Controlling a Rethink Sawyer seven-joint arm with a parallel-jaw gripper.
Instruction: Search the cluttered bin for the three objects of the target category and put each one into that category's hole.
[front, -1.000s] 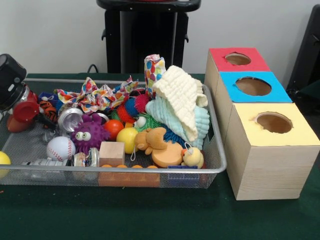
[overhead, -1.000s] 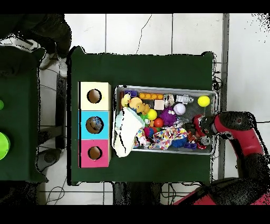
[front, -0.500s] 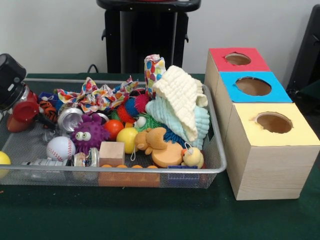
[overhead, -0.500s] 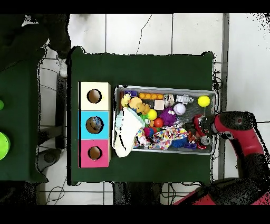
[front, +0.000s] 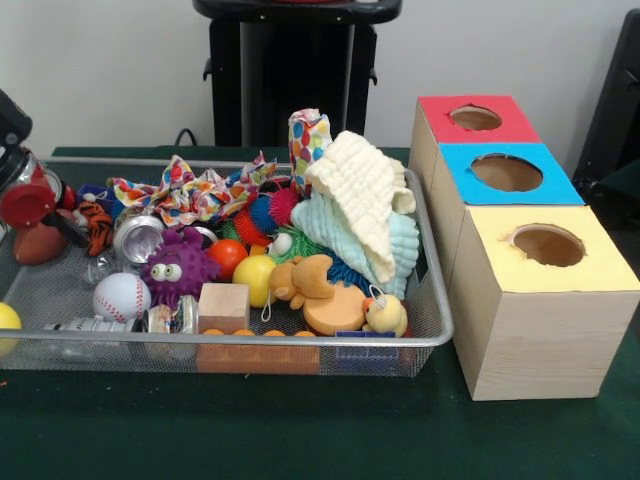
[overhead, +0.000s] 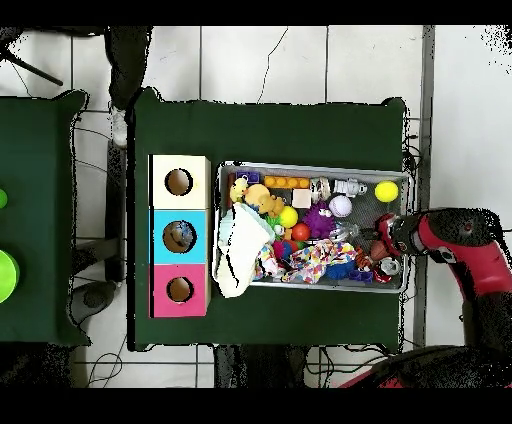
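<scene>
nearest the camera in the front view, behind the wire rim of the mesh bin (front: 250, 340), sit a plain wooden cube (front: 224, 305), a stitched baseball (front: 121, 296), a fuzzy purple ball with googly eyes (front: 178, 267), a smooth yellow ball (front: 255, 278), a brown plush bear (front: 300, 279) and a little rubber duck (front: 385, 315). behind them a nubbly cream cloth (front: 362, 201) is heaped on a pale blue towel (front: 402, 243), with a spotted fabric bow (front: 190, 194) and a dented metal can (front: 137, 237) toward the far wall. beside the bin stand three wooden boxes with round holes, the yellow box (front: 545, 290) nearest, then the blue box (front: 512, 172), then the red box (front: 474, 118). the gripper (front: 30, 205) sits at the bin's end away from the boxes, over the clutter there; i cannot tell how it is set or whether it has anything. which category is wanted does not show, so the task's things are presumably somewhere in this pile. this looks like the searching step. next it would need to single out one piece and seat on it cleanly, since soft, round and slick things lie packed touching each other.
</scene>
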